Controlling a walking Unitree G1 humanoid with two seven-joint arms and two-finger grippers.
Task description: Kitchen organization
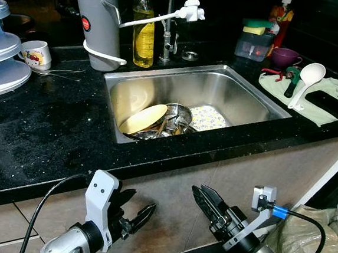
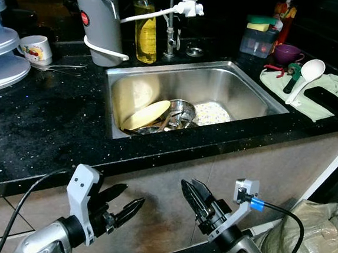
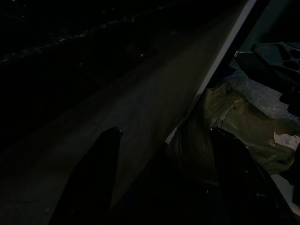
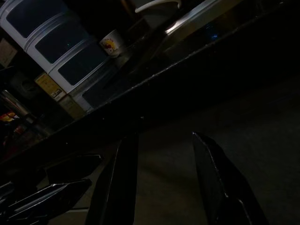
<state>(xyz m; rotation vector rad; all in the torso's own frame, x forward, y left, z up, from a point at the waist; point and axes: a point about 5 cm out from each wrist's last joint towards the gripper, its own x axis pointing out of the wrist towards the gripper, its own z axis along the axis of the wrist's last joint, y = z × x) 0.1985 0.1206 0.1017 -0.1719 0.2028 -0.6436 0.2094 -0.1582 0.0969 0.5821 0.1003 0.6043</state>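
Below counter [image 1: 50, 134]: two open claws, left claw [image 1: 136, 209], right claw [image 1: 205, 202].

Olive sack [image 1: 302, 230] on floor beside the cabinet front [image 1: 223, 178].

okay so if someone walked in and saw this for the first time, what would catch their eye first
Probably the steel sink set in the black counter, with a yellow plate leaning over metal dishes at its bottom. Next, the white ladle on a green cloth to the right. Both tools, left and right, hang open below the counter edge.
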